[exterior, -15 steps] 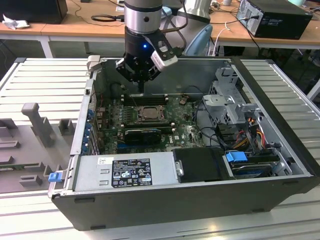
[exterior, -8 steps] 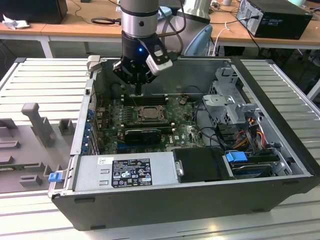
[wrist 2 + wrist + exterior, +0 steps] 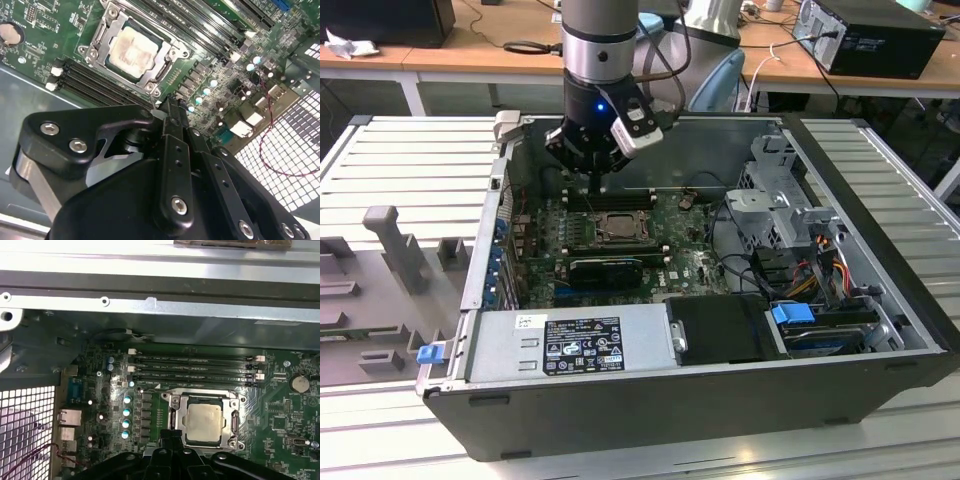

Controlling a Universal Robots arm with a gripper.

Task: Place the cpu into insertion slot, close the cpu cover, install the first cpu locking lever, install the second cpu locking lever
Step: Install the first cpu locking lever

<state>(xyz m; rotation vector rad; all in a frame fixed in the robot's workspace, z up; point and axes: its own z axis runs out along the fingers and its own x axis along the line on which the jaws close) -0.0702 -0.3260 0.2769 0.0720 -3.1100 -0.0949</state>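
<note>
Ribbed metal table (image 3: 400,160), open computer case (image 3: 720,400) lying flat on it. Power supply (image 3: 570,345) sits well in front of the socket (image 3: 89,52). The chip (image 3: 131,47) is seated in the socket, with the cover plate (image 3: 165,67) down flat around it. The gripper (image 3: 171,107) hangs just above the socket's edge, fingers pressed together, pinching nothing I can make out. Memory slots (image 3: 195,367) run beyond the socket. Judgement: chip and cover done, lever stage in hand. Levers too thin to tell if hooked. The work calls for catching a thin lever wire without disturbing the cover plate.
</note>
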